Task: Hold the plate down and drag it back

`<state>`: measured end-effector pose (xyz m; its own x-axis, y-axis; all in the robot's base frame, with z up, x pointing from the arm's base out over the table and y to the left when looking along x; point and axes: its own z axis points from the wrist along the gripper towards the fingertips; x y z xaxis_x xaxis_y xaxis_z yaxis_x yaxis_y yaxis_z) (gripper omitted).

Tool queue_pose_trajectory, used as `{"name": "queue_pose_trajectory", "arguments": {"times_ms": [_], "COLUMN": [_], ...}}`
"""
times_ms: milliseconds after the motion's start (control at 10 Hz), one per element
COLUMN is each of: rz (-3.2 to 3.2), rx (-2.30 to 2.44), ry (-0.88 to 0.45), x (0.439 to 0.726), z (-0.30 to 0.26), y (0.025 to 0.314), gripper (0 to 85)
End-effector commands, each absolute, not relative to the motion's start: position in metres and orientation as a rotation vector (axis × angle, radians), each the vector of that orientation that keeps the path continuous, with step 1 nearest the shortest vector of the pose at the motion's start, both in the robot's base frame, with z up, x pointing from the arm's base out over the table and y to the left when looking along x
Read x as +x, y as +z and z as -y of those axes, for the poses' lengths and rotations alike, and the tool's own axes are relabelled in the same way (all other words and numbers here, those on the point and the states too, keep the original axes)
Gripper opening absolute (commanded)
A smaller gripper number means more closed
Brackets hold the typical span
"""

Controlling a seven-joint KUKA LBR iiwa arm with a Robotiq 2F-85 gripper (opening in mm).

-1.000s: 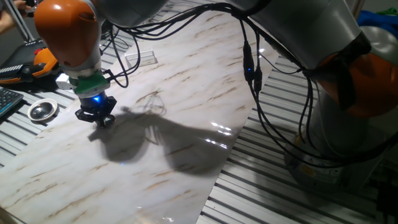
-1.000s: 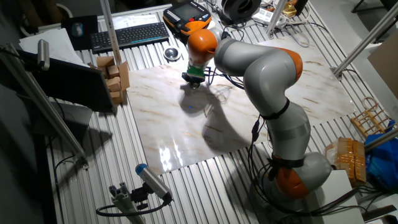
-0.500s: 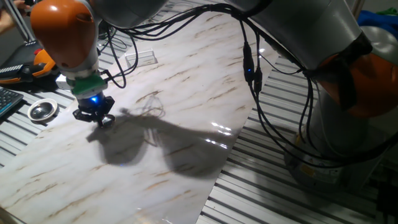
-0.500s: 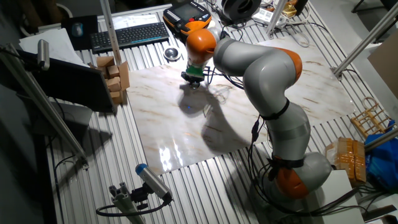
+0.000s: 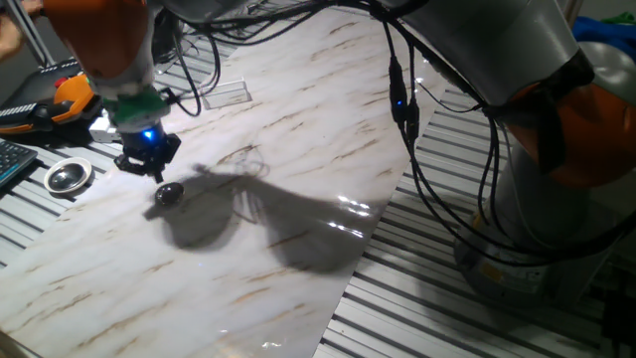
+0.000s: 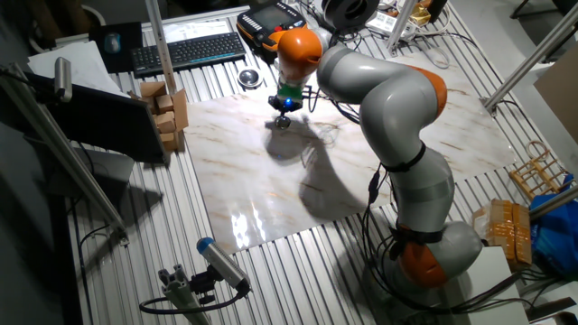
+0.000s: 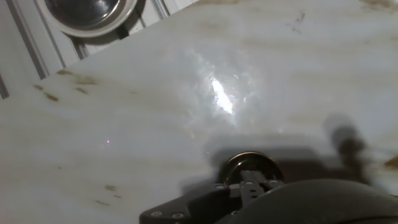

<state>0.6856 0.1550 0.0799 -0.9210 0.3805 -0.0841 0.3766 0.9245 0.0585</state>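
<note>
Marble-patterned board (image 5: 298, 149) covers the slatted metal table (image 5: 427, 288), and nearly everything sits toward its left end. At the far left of one fixed view a dark keyboard (image 5: 8, 159) shows at the edge, with an orange-and-black handheld controller (image 5: 55, 99) behind it. Just right of the keyboard a larger round metal dish (image 5: 68, 176) rests on the slats, off the board's edge. Next comes the gripper (image 5: 149, 167), hanging from an orange wrist joint with a green ring and a blue light; it sits raised above the board, and its fingers are together. Just to its right and slightly nearer the camera, the plate (image 5: 168, 193) lies flat on the board, apart from the fingers, at the edge of the arm's shadow. A clear flat rectangular piece (image 5: 227, 93) lies further back. Black cables (image 5: 402, 109) hang from the grey arm (image 5: 497, 50) on the right.

From the hand view, the plate (image 7: 250, 168) lies low in the picture, partly hidden by the gripper's body.
</note>
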Motion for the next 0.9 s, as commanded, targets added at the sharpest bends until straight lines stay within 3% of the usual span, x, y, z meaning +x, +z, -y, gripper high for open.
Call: {"name": "queue_pose_trajectory", "arguments": {"times_ms": [0,800], "rz": [-2.991,-3.025], "rx": [0.544,0.392], "ry": [0.061,0.084], "x": [0.686,0.690], "z": [-0.151,-0.134], "y": [0.083,0.106], "gripper": [0.0,0.0]}}
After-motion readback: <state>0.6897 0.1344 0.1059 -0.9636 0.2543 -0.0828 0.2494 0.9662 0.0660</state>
